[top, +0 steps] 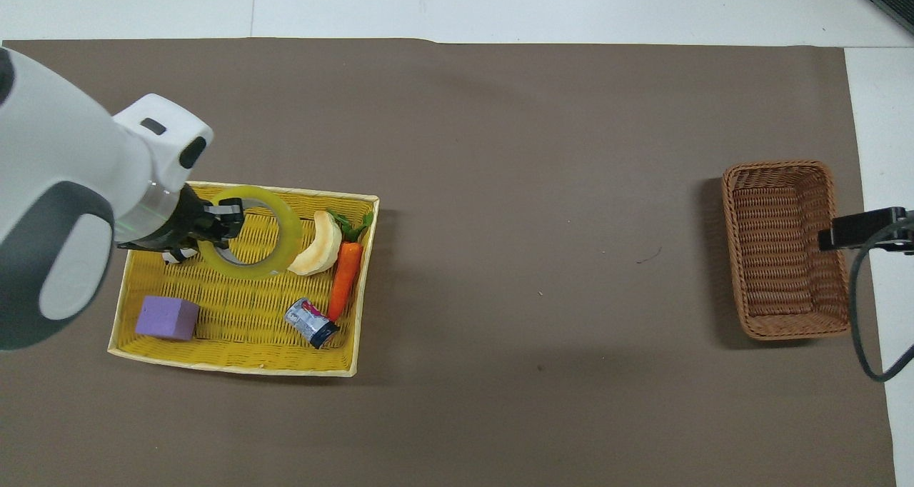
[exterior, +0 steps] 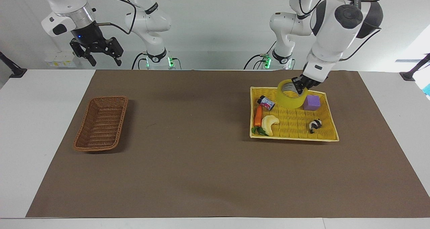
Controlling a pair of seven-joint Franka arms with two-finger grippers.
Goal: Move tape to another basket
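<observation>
Tape (exterior: 291,99) x1 in left gripper (exterior: 300,86), basket (exterior: 101,123) x1, tray (exterior: 327,138) x1

Left arm: extended from its base, forearm angled steeply down, wrist bent toward the middle of the counter. Left tool (exterior: 300,85) points downward and hangs raised above the counter's surface; its fingers are clamped together on the rim of the tape (exterior: 291,96), one inside the ring, one outside.

Right arm: waiting, folded up near its base. Right tool (exterior: 100,56) is held high, pointing down, fingers spread apart and holding nothing.
</observation>
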